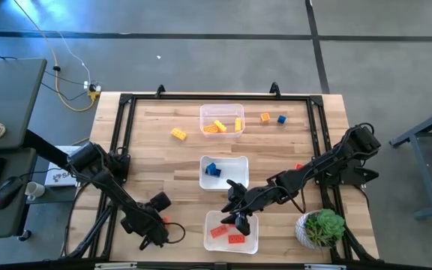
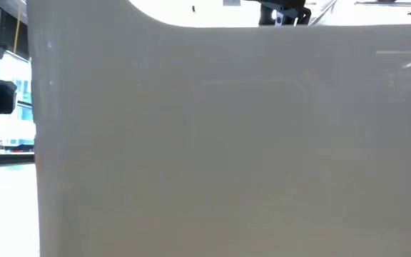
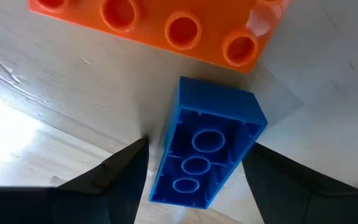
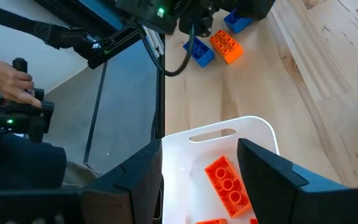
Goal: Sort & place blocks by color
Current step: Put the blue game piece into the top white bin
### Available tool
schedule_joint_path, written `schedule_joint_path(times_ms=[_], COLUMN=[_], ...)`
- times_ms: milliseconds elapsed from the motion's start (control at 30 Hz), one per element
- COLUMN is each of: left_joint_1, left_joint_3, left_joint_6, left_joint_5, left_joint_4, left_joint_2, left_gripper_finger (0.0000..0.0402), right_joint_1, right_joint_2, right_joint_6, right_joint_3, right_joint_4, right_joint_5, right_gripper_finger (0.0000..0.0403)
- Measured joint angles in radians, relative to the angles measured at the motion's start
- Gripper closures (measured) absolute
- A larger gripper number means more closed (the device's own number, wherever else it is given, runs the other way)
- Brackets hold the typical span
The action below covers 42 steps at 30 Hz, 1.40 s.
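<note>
Three tubs stand in a row down the table's middle: the far tub [image 1: 220,120] holds yellow blocks, the middle tub [image 1: 224,171] blue ones, the near tub [image 1: 232,232] red ones [image 4: 227,182]. My left gripper [image 1: 154,234] is low over the near-left table. It is open, with a finger on either side of a blue block [image 3: 207,146] that lies with its hollow underside showing. An orange-red block [image 3: 160,22] lies just beyond it. My right gripper [image 4: 201,158] hangs open over the near tub, holding nothing.
Loose blocks lie near the far tub: yellow [image 1: 178,133], orange [image 1: 265,117] and blue [image 1: 281,118]. A red one [image 1: 298,166] sits by my right arm. A potted plant [image 1: 322,228] stands at the near right. A white tub wall [image 2: 227,143] fills the low view. A person's hand [image 4: 11,79] shows beyond the table.
</note>
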Motion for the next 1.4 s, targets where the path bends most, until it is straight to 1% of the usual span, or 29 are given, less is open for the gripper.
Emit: schedule_joint_path(times_ms=[67, 133, 200, 367, 400, 633, 800, 933, 1167, 1400], left_joint_1=[0.005, 0.01, 0.015, 0.016, 0.016, 0.023, 0.049, 0.078, 0.143, 0.248], left_joint_3=[0.002, 0.002, 0.001, 0.001, 0.001, -0.003, -0.003, -0.003, -0.002, -0.002], left_joint_6=[-0.009, -0.014, -0.015, -0.016, -0.017, -0.017, -0.061, -0.093, -0.145, -0.2], left_joint_5=[0.002, 0.004, 0.004, 0.003, 0.003, 0.004, -0.003, -0.007, -0.088, -0.158], left_joint_4=[0.0, 0.001, 0.0, -0.003, -0.003, -0.007, -0.032, -0.034, -0.03, -0.019], left_joint_2=[0.004, 0.004, 0.004, 0.002, 0.002, -0.015, -0.067, -0.132, -0.256, -0.378], left_gripper_finger=[0.0167, 0.0184, 0.0209, 0.029, 0.0295, 0.0295, 0.0295, 0.0295, 0.0295, 0.0295], right_joint_1=[0.0, 0.0, 0.0, 0.0, 0.0, 0.0, 0.0, -0.001, -0.022, -0.101], right_joint_2=[0.0, 0.0, 0.0, 0.0, 0.0, 0.0, 0.0, 0.0, 0.0, -0.003], right_joint_6=[0.0, 0.0, 0.0, 0.008, 0.008, 0.008, 0.034, 0.046, 0.078, 0.073], right_joint_3=[0.0, 0.0, 0.0, 0.0, 0.0, 0.0, 0.0, 0.0, 0.0, 0.0], right_joint_4=[0.0, 0.0, 0.0, 0.0, 0.0, 0.0, 0.001, 0.003, 0.004, 0.005], right_joint_5=[0.0, 0.0, 0.0, 0.0, 0.0, 0.008, 0.043, 0.081, 0.094, 0.095], right_gripper_finger=[0.0208, 0.0208, 0.0208, 0.0208, 0.0208, 0.0208, 0.0208, 0.0208, 0.0208, 0.0208])
